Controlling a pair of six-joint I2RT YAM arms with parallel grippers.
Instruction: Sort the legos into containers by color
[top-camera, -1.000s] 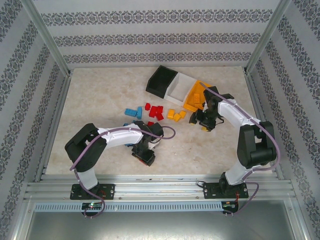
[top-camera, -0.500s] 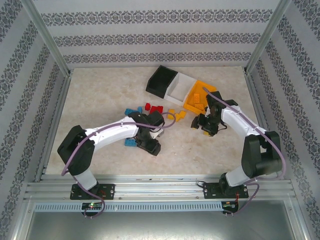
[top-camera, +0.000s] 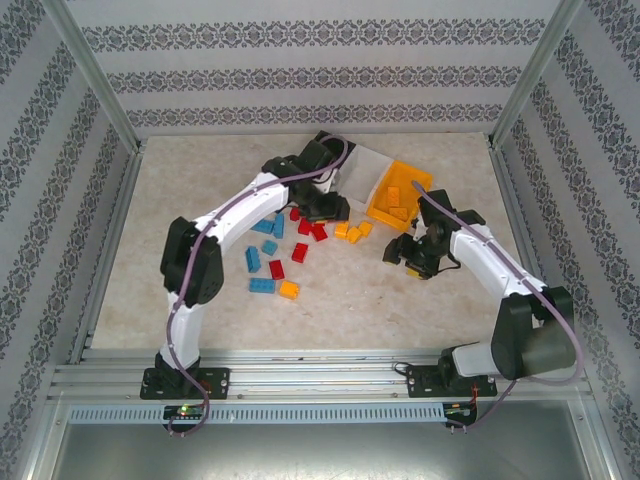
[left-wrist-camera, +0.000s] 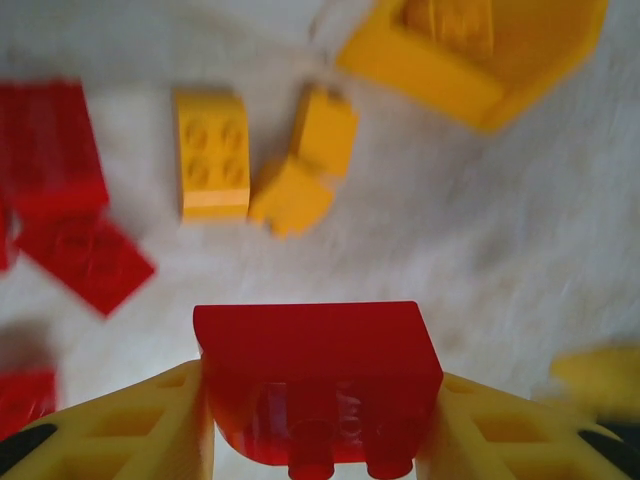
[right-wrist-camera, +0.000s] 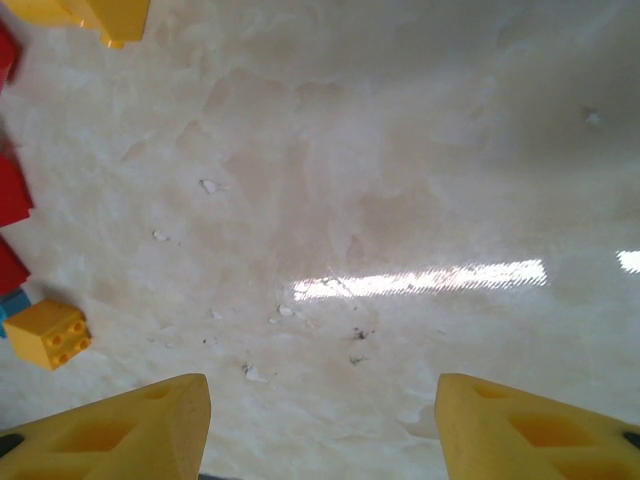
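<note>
My left gripper is shut on a red lego, held above the table. In the top view this left gripper is stretched out beside the white container, and the arm hides most of the black container. Below it lie orange-yellow legos and red legos. The orange container holds several orange-yellow legos. Blue legos, red legos and an orange-yellow lego are scattered at table centre. My right gripper is open over bare table, its fingers wide apart.
The orange container's corner is at the upper right of the left wrist view. A lone orange-yellow lego lies left of the right gripper. Aluminium posts and patterned walls enclose the table.
The left arm swung from the front centre out to the back, by the containers, carrying the red lego. The right gripper drifted slightly toward the front, away from the orange container.
</note>
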